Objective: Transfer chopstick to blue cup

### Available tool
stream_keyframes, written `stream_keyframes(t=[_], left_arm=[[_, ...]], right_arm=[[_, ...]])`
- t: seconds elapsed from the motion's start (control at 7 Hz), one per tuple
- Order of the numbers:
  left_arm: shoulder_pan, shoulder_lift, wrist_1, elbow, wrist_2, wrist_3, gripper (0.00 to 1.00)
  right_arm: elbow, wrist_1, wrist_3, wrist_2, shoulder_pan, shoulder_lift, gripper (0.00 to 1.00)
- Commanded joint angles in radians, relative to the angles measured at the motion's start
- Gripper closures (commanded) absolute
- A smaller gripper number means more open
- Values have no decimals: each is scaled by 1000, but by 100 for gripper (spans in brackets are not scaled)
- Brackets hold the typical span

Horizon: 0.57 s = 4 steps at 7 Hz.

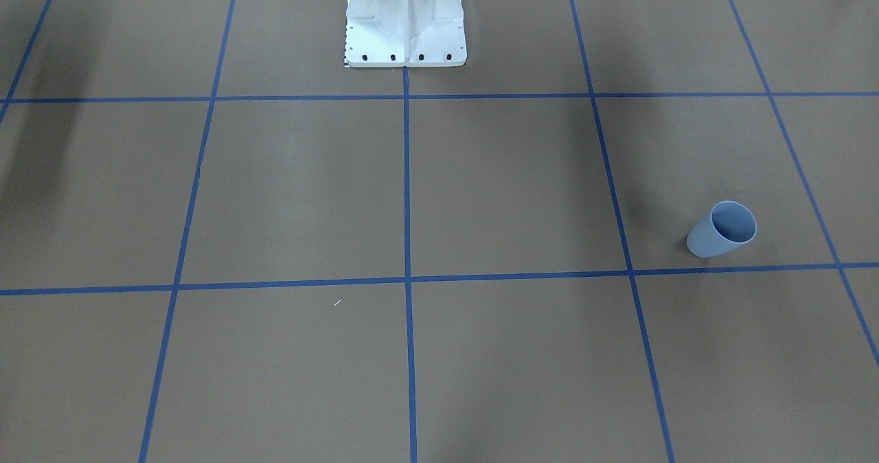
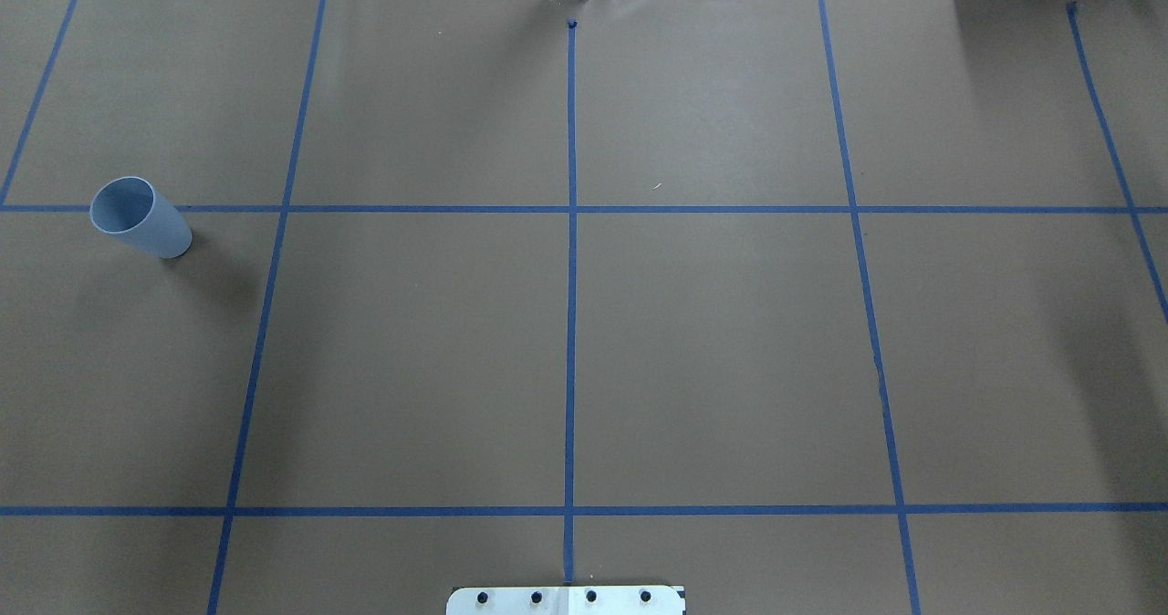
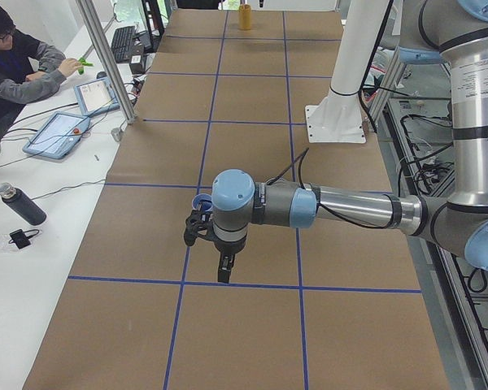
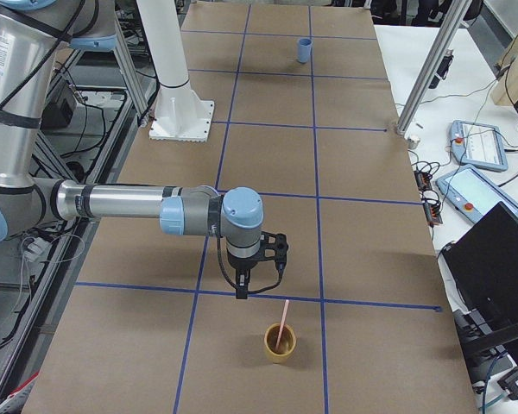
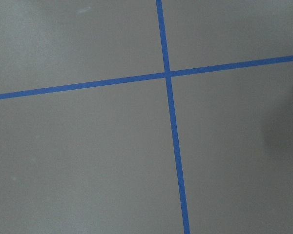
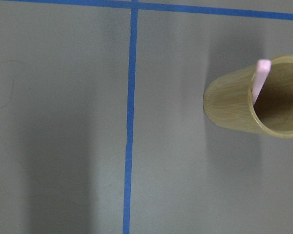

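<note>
- My right fingers (image 4: 241,289) hang over the counter (image 2: 712,350), near a tan cup (image 4: 280,345). My left fingers (image 3: 224,270) hang over the opposite end, where the blue cup (image 2: 141,218) stands upright. I cannot tell whether either pair is open or closed.
- A pink chopstick (image 6: 260,80) leans inside the tan cup, its top poking above the rim.
- It looks thin, light, stiff and smooth, so likely to slip or swivel. I would pinch the exposed top, squarely across its width.
</note>
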Motion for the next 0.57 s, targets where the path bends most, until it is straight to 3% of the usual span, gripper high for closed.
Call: stream_keyframes(t=[0.0,0.43], left_arm=[[0,2,-1,-7,0,0,0],[0,12,-132,1,5,0,0]], right_arm=[[5,0,0,2,0,1,0],[25,0,-8,17,0,11,0]])
